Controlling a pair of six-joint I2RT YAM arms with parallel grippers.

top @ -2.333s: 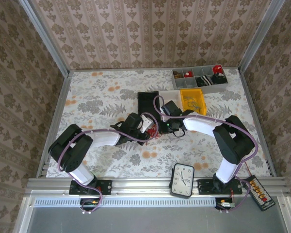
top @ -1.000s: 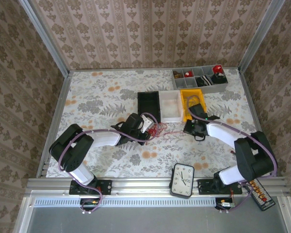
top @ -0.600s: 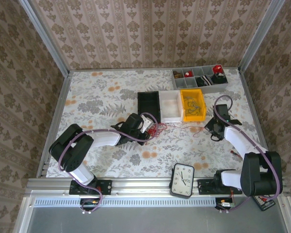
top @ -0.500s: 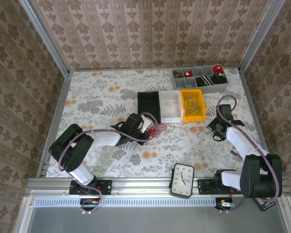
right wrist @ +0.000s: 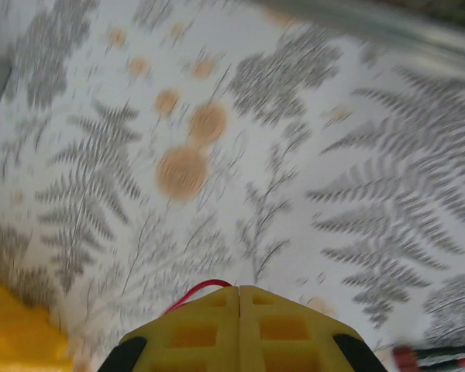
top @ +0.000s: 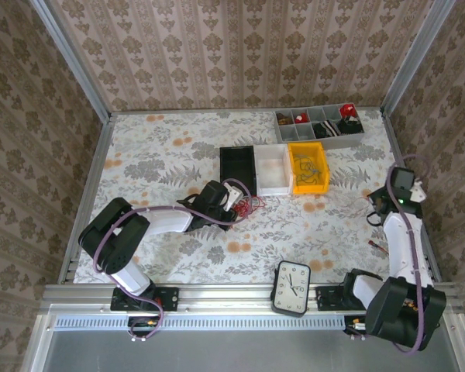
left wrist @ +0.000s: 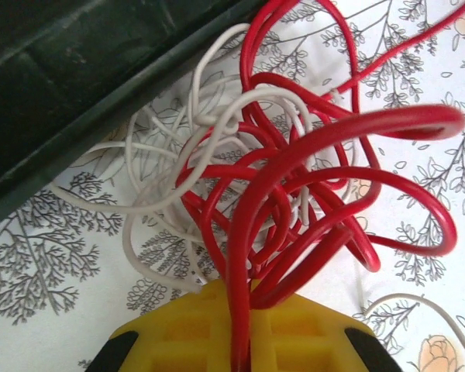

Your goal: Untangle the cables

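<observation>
The cables [top: 249, 204] lie as a tangle of red and whitish wires just in front of the black bin [top: 237, 164]. My left gripper [top: 234, 203] is shut on red strands of that tangle. In the left wrist view the red loops [left wrist: 310, 178] and whitish wires [left wrist: 163, 194] fan out from my left gripper [left wrist: 248, 293]. My right gripper [top: 377, 206] is far to the right, near the table's right edge. In the right wrist view my right gripper [right wrist: 239, 290] is shut, with a thin red cable [right wrist: 195, 291] looping out of its left side.
A white bin [top: 271, 169] and a yellow bin [top: 308, 167] stand next to the black bin. A grey compartment tray [top: 319, 124] sits at the back right. A clock [top: 291, 287] lies at the near edge. A small red-tipped piece [top: 376, 246] lies near the right arm.
My right gripper has swung from the middle of the table out to the right edge, carrying a red cable away from the tangle. The left gripper has stayed put on the tangle.
</observation>
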